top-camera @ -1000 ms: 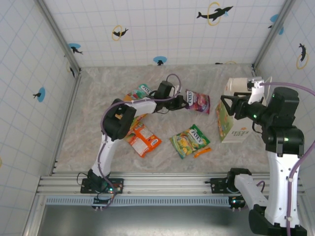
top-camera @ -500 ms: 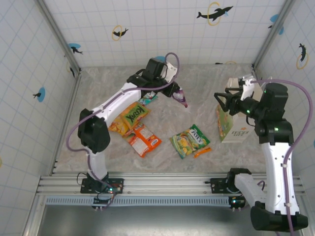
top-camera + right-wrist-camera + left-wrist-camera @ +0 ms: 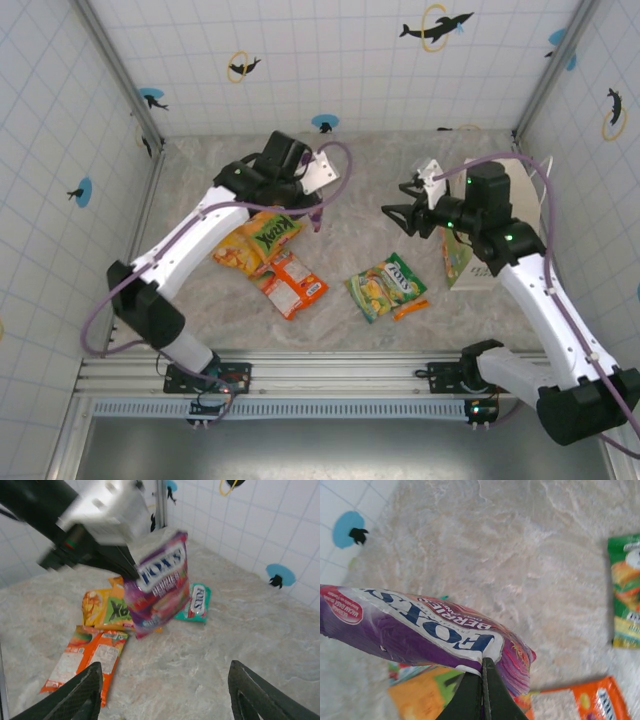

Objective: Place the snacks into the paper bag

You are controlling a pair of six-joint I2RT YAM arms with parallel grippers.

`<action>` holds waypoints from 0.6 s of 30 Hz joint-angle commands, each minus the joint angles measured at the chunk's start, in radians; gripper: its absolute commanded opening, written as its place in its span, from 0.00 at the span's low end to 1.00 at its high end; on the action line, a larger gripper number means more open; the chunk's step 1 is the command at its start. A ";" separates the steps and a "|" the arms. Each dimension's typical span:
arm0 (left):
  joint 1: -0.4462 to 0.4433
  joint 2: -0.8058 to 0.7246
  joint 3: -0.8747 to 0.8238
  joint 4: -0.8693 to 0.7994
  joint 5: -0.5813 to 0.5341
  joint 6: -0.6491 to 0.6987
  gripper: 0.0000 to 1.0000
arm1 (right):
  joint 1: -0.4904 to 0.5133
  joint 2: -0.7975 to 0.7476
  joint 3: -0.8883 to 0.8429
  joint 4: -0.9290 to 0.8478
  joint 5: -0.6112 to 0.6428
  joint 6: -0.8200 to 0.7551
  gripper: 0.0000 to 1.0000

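1. From above, the left hand (image 3: 310, 200) was seen raised over the counter (image 3: 200, 180), clenched on a purple packet (image 3: 318, 218) that was shown edge-on.
2. The right hand (image 3: 400, 218) was held near it, to its right, with its fingers spread and nothing gripped.
3. The bag (image 3: 478, 275) was found at the counter's right side, partly covered by the right arm. Its green printed side was seen at its left edge.
4. A yellow packet (image 3: 262, 238) and an orange packet (image 3: 293, 285) were laid just beside each other under the left arm. A middle packet (image 3: 388, 285) was laid apart, between them and the bag.
5. In the left wrist view, the fingers (image 3: 482, 692) were pressed together on the purple packet's (image 3: 420, 630) lower edge, and the packet was held above the counter (image 3: 520, 555). The orange packet (image 3: 590, 702) was seen below.
6. In the right wrist view, the right hand (image 3: 165, 672) was shown released and wide apart. The purple packet (image 3: 157, 585) was hung from the left hand (image 3: 127, 565) in front of it. A teal packet (image 3: 197, 602), the yellow packet (image 3: 107, 610) and the orange packet (image 3: 87, 657) were seen lying on the counter behind.
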 commanded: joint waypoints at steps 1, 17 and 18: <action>-0.013 -0.108 -0.038 0.030 -0.021 0.174 0.00 | 0.009 0.014 -0.063 0.193 -0.027 -0.050 0.71; -0.052 -0.374 -0.290 0.123 0.173 0.326 0.00 | 0.121 0.217 0.025 0.121 -0.182 -0.330 0.81; -0.057 -0.380 -0.300 0.128 0.165 0.337 0.00 | 0.129 0.230 0.035 0.114 -0.191 -0.341 0.81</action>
